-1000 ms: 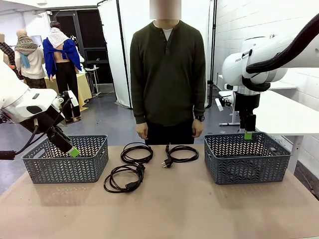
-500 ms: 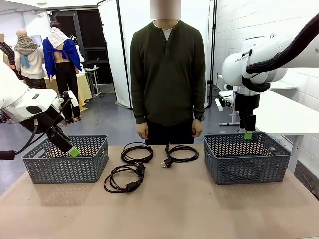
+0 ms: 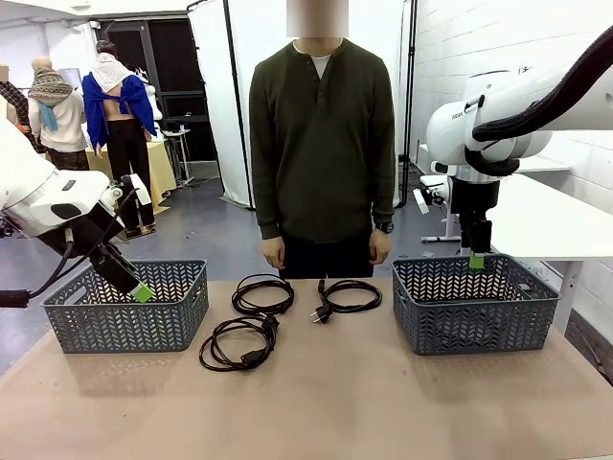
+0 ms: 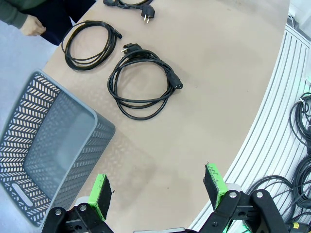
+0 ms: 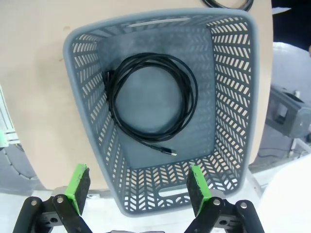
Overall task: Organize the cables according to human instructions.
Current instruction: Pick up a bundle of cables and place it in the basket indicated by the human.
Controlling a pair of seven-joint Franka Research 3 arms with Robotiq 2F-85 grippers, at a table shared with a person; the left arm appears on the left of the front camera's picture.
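Observation:
Three coiled black cables lie on the table between two baskets: one nearest me (image 3: 238,343) (image 4: 142,83), one behind it (image 3: 262,293) (image 4: 91,43), one to the right with a plug (image 3: 347,296) (image 4: 132,4). Another cable coil (image 5: 152,99) lies inside the right grey basket (image 3: 474,305) (image 5: 82,107). My left gripper (image 3: 142,292) (image 4: 159,193) hangs open over the table in front of the left grey basket (image 3: 124,307) (image 4: 43,150), holding nothing. My right gripper (image 3: 476,259) (image 5: 138,188) stands open above the right basket, nothing between its fingers.
A person stands at the far table edge behind the cables, hands (image 3: 273,252) hanging down at their sides. The left basket holds nothing. Bare tabletop (image 3: 326,402) stretches in front of the cables. More cables (image 4: 303,111) lie on a ribbed metal surface beyond the table edge.

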